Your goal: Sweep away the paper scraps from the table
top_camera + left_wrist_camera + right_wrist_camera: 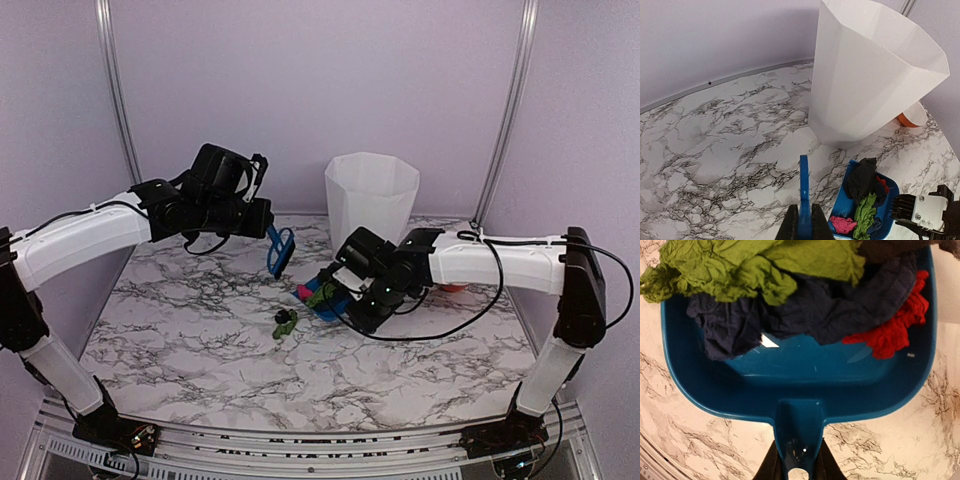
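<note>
Top view: fixed, high behind the near edge, looking forward and down, whole table [200, 330] in frame. Left wrist view: mid-height, angled down toward the white bin [870, 75]. Right wrist view: very close above the blue dustpan [800, 375]. All three share the dustpan.

Lab booth, plain walls [300, 90], metal frame [117, 95], table [200, 310]

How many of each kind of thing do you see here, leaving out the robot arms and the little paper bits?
Blue dustpan: 1
Blue brush: 1
White bin: 1
Small orange and white container: 1
Total: 4
</note>
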### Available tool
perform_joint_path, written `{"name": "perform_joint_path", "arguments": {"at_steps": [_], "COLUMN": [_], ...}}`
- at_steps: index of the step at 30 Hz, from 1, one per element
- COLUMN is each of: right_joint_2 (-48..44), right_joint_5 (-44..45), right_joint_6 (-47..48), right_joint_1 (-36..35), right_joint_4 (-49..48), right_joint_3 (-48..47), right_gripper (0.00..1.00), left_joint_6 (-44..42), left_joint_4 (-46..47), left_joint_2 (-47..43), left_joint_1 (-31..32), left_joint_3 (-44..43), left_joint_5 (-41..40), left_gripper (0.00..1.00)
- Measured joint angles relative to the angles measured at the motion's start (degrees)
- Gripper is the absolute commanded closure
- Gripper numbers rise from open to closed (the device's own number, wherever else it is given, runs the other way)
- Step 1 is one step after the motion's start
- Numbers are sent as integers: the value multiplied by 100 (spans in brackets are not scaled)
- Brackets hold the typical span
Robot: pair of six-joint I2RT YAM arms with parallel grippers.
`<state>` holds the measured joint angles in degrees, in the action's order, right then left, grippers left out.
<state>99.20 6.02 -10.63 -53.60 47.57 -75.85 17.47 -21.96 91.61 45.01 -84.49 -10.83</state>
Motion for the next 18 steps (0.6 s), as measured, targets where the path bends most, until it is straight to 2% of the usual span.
{"name": "perform_joint_path", "arguments": {"at_steps": [9, 18], "right_joint_2": [-48, 109], "right_joint_5": [164, 415], "right_joint_6": [146, 457], "right_joint_1": [-76, 208], "right_joint_4": [715, 1683], "right_joint_3": [-1239, -3556], "right_gripper": [100, 100], "left_joint_6": [398, 535], "left_joint_4": [-35, -66], "left_joint_2": [-920, -1032], "left_joint_1": [-494, -501], "left_joint_3": [402, 811], "left_joint_5": [-442, -446], "left_gripper": [100, 100]}}
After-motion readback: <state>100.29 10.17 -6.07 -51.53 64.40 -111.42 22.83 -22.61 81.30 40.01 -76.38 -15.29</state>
